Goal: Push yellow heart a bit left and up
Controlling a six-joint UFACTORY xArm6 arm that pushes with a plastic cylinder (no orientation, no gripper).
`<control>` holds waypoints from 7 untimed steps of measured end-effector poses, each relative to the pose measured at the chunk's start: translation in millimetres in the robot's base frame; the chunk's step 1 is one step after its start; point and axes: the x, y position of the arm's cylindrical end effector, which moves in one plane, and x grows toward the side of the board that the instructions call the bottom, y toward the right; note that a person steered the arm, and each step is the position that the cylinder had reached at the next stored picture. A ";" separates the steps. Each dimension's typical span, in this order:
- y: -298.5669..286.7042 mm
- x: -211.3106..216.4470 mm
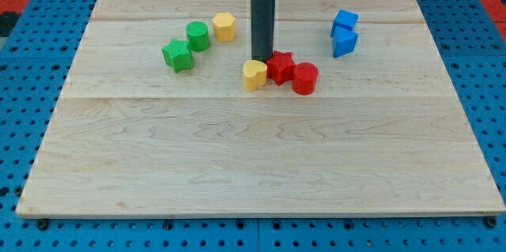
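Observation:
The yellow heart (254, 74) lies near the middle of the wooden board (261, 165), a little toward the view's top. My tip (262, 59) stands just above the heart's top edge, between the heart and the red star (280, 67). The red star touches the heart's right side. A red cylinder (305, 78) sits against the star's right.
A yellow hexagonal block (224, 27), a green cylinder (198, 36) and a green star (178, 54) form a diagonal row at the upper left. Two blue blocks (344, 23) (345, 42) sit at the upper right. The rod (262, 27) comes down from the view's top.

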 end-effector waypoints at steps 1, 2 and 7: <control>0.8 0.3; 27.5 9.0; -65.4 6.2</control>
